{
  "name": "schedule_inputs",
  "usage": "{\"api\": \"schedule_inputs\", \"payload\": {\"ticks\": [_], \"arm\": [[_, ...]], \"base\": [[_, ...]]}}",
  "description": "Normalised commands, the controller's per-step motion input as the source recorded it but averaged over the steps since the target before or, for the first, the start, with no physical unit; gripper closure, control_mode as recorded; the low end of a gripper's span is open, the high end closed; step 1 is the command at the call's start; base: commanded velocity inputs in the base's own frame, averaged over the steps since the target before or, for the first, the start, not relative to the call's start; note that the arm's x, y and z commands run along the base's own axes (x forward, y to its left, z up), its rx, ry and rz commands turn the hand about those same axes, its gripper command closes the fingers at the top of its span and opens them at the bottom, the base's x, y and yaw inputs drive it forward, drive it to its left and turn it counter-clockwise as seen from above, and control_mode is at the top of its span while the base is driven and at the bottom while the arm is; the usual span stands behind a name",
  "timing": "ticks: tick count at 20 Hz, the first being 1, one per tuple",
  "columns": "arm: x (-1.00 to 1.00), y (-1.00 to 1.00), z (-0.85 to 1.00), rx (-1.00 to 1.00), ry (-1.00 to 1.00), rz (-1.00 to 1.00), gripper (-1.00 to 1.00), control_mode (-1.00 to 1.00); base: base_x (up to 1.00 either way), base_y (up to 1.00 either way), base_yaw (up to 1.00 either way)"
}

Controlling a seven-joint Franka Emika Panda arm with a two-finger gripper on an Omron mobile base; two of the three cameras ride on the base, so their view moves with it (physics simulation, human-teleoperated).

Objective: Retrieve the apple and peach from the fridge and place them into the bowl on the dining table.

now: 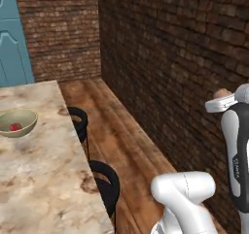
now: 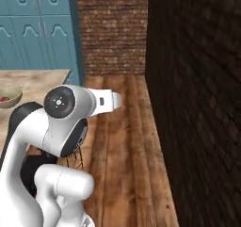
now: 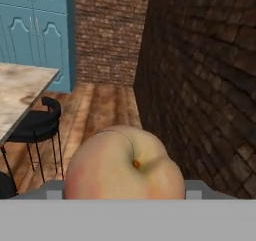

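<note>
Left base view: carrying the peach (image 1: 223, 92) toward the table (image 1: 44, 179), with the apple (image 1: 15, 127) already sitting in the bowl (image 1: 18, 122) there. Peach riding well right of the bowl, near the brick wall (image 1: 175, 58).

Right base view: bowl (image 2: 9, 98) peeking out left of the arm (image 2: 66, 117).

Hand view: gripper (image 3: 125, 187) spread wide around the peach (image 3: 124, 165), clamping it between the fingers. Probably needing to swing left over the bowl next, then letting go.

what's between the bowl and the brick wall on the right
In the left base view: bare marble top of the dining table, then two black stools at its edge, then bare wooden floor between the bowl and the brick wall.
</note>
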Motion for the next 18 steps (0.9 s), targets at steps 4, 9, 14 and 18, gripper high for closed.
{"api": "schedule_inputs", "payload": {"ticks": [4, 9, 14, 18], "arm": [[0.0, 0.0, 0.0, 0.0, 0.0, 0.0, 1.0, 1.0], [0.0, 0.0, 0.0, 0.0, 0.0, 0.0, 1.0, 1.0], [0.0, 0.0, 0.0, 0.0, 0.0, 0.0, 1.0, 1.0], [0.0, 0.0, 0.0, 0.0, 0.0, 0.0, 1.0, 1.0]], "base": [[0.87, -0.05, 0.74], [0.88, -0.16, 0.75], [1.0, -0.35, 0.64], [1.0, -0.41, 0.6]]}}
